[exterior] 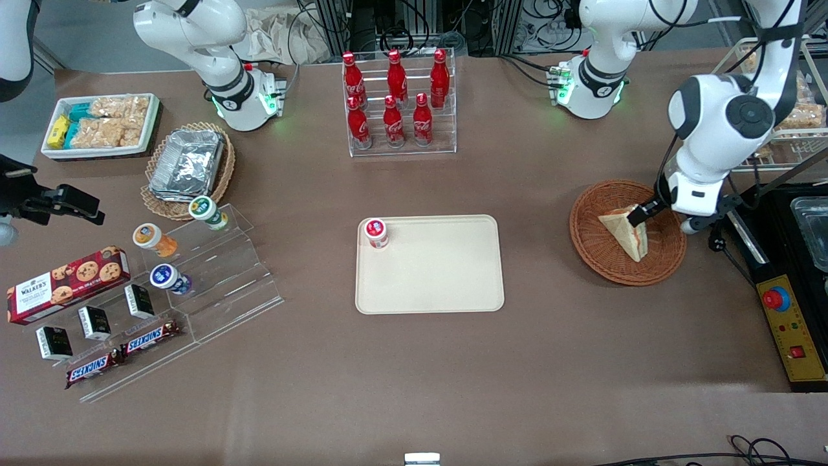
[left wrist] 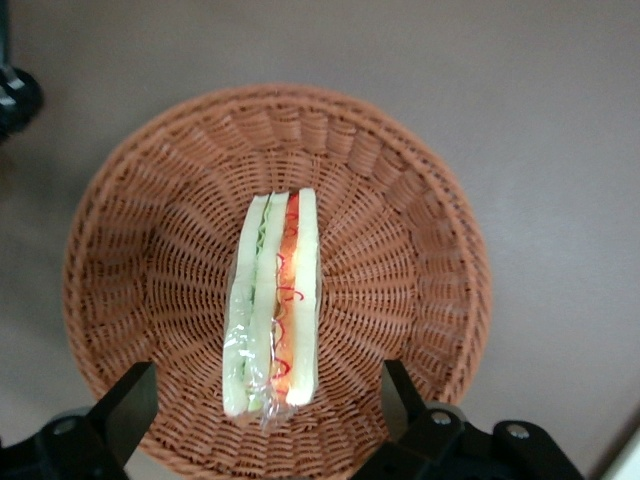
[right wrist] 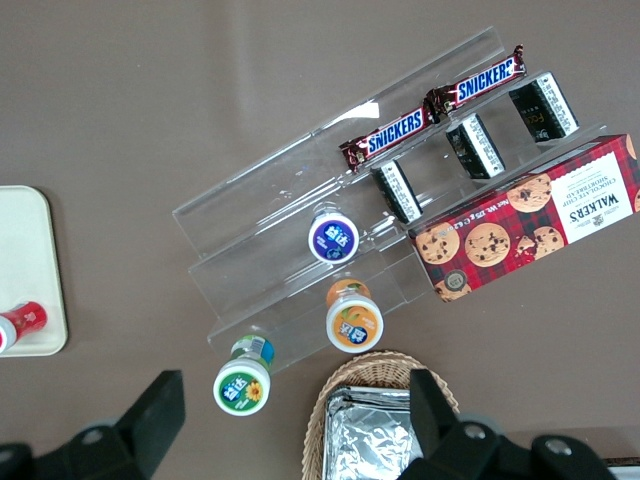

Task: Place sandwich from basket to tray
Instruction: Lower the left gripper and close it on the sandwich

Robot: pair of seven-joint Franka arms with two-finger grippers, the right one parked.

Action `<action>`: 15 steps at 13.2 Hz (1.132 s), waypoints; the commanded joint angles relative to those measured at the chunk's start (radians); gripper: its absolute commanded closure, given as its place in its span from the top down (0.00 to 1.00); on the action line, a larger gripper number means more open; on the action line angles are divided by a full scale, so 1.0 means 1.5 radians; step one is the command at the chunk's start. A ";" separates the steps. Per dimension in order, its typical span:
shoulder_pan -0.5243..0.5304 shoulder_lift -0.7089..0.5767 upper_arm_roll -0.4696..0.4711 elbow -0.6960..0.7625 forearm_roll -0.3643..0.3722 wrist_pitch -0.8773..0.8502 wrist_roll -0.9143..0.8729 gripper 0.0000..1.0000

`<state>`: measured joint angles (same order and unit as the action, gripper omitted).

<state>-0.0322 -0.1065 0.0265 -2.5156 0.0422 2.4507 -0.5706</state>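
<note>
Front view: a matte brown tabletop (exterior: 530,362) carries the flat cream tray (exterior: 446,278) with rounded corners, a small red-capped jar (exterior: 376,233) standing in one corner. Toward the working arm's end sits the round, reddish-brown woven basket (left wrist: 140,260). In it lies the sandwich (left wrist: 275,305) (a pale wedge, red and green filling at its edge). The jaws (left wrist: 265,410) hang spread above it, one finger either side, not touching.
</note>
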 commanded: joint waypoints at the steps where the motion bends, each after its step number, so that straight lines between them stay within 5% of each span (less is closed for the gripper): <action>1: 0.004 0.032 -0.003 -0.034 0.011 0.075 -0.019 1.00; 6: 0.004 0.097 -0.002 -0.054 0.011 0.146 -0.019 0.99; 7: 0.004 0.104 -0.002 -0.054 0.009 0.146 -0.019 0.67; 8: 0.004 0.103 -0.002 -0.054 0.009 0.144 -0.019 0.07; 9: 0.004 0.104 -0.002 -0.053 0.009 0.144 -0.019 0.00; 15: -0.001 0.095 -0.004 -0.045 0.012 0.125 -0.005 0.00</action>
<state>-0.0327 0.0529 0.0268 -2.5763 0.0420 2.6154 -0.5649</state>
